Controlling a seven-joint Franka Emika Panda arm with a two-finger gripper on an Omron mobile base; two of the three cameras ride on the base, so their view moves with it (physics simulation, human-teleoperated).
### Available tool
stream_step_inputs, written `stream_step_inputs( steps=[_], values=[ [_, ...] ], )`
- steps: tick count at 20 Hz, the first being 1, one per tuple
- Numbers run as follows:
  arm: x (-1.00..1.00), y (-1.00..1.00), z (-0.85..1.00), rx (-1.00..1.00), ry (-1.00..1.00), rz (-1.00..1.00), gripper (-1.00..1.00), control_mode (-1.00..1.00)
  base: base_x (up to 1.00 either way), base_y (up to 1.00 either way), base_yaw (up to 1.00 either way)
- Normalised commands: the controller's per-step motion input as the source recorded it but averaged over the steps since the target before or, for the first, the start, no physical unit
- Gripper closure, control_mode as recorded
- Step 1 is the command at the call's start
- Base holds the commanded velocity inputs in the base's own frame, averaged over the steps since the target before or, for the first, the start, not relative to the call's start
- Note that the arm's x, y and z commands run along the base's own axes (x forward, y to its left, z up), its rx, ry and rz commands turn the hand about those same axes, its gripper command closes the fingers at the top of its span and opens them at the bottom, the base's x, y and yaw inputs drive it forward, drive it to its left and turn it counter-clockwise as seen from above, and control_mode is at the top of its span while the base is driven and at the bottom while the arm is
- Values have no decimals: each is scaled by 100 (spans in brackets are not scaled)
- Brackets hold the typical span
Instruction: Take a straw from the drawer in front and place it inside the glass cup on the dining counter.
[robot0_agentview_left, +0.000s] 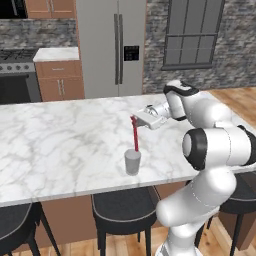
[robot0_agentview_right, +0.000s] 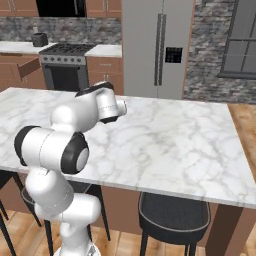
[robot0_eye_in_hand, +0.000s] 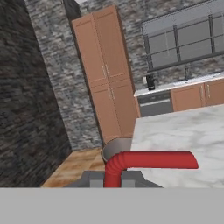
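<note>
The gripper (robot0_agentview_left: 134, 119) is clamped on the bent top of the red straw (robot0_agentview_left: 135, 136), whose lower end is at the far rim of the glass cup (robot0_agentview_left: 132, 162) near the front edge of the marble worktop (robot0_agentview_left: 60, 145). Best to lower it straight, keeping the straw vertical, then release without nudging the rim, since the cup looks light enough to tip.

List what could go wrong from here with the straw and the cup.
1. The gripper is shut on the straw near its bent top, and the lower end is at the cup. A sideways pull might tip the light cup.
2. The straw stands about twice the cup's height, so once let go it may lean and tip out.
3. The cup sits near the counter edge by the stools; a knock could send it off.
</note>
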Motion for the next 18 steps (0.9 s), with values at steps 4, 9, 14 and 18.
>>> stream_step_inputs(
  steps=[4, 9, 14, 18],
  values=[
    [30, 0, -20, 0, 0, 5, 100, -100, 0, 0, 0],
    [29, 0, -21, 0, 0, 5, 100, -100, 0, 0, 0],
    [25, 3, -20, 0, 0, 4, 100, -100, 0, 0, 0],
    [15, 11, -17, 1, 0, 3, 100, -100, 0, 0, 0]
  ],
)
